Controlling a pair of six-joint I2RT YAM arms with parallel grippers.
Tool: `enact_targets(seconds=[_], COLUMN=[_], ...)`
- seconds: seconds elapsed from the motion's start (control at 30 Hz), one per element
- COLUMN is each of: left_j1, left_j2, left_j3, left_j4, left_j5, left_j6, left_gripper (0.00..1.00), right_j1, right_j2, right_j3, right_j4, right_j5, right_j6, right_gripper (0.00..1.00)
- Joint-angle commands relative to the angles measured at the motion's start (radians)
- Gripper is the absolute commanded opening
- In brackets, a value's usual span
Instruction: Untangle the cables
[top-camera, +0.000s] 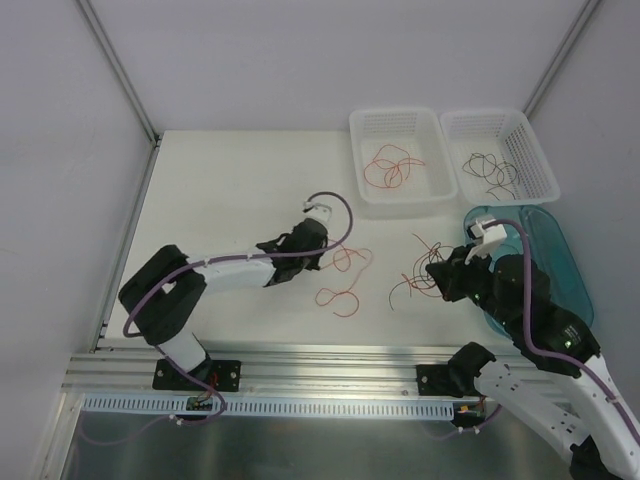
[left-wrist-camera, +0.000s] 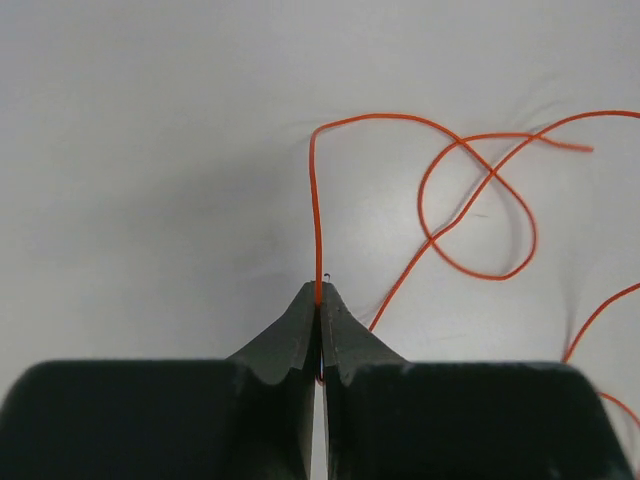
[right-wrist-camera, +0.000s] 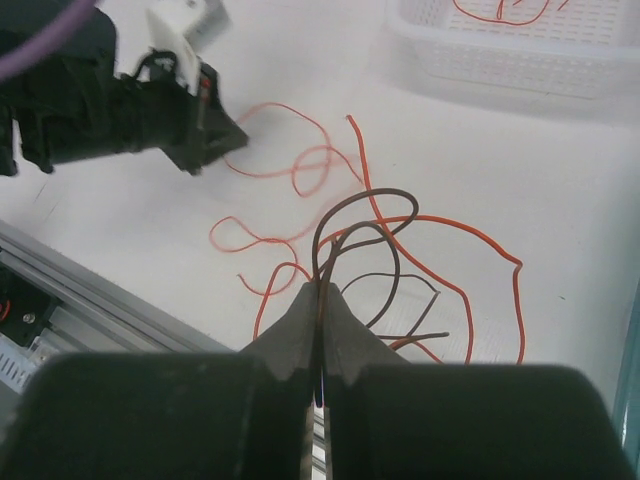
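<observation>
Top external view: two white mesh baskets stand side by side at the far right of the table (top-camera: 230, 190). The left basket (top-camera: 392, 113) holds a loose heap of red-orange wires (top-camera: 392, 170); the right basket (top-camera: 485, 114) holds dark wires (top-camera: 492, 172). Just near of the right basket lies a teal tray (top-camera: 560, 250), partly hidden by the right arm; what it holds cannot be seen.

The rest of the cables are between the two arms. The left gripper (left-wrist-camera: 319, 292) is clenched on a red-orange wire (left-wrist-camera: 314, 200), which runs straight away from the fingertips, then bends right into a crossed loop lying flat. The right gripper (right-wrist-camera: 322, 290) is clenched on a dark brown wire (right-wrist-camera: 385, 200), which arches up from the fingertips and comes down to the right, its ends hanging in the air. A long red-orange strand (right-wrist-camera: 470, 235) curves around that arch and crosses it. More loose red-orange curls (top-camera: 340, 297) lie between the grippers, and the whole spread runs roughly left to right.

These curls sit close to the metal rail (top-camera: 330, 370) along the table's near edge. Bare white surface stretches from the left gripper to the left and far edges, and a narrower bare strip separates the tangle from the baskets.
</observation>
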Motion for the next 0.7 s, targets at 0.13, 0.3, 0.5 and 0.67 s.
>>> enact_targets(seconds=[0.13, 0.3, 0.5, 0.67], left_j1=[0.348, 0.373, 0.373, 0.373], left_j2=[-0.309, -0.483, -0.560, -0.619], left_j3=[-0.158, -0.168, -0.133, -0.087], left_j4=[-0.293, -0.321, -0.336, -0.366], left_j5=[-0.219, -0.148, 0.015, 0.156], left_j6=[-0.225, -0.176, -0.136, -0.115], left_gripper=[0.00, 0.00, 0.00, 0.00], right_j1=[0.004, 0.004, 0.004, 0.006], right_j2=[-0.018, 0.072, 0.192, 0.371], right_j3=[0.032, -0.009, -0.133, -0.221], right_j4=[-0.030, -0.006, 0.106, 0.229], right_j5=[0.099, 0.067, 0.041, 0.024], right_j6=[-0.008, -0.009, 0.020, 0.052], right_gripper=[0.01, 0.01, 0.03, 0.09])
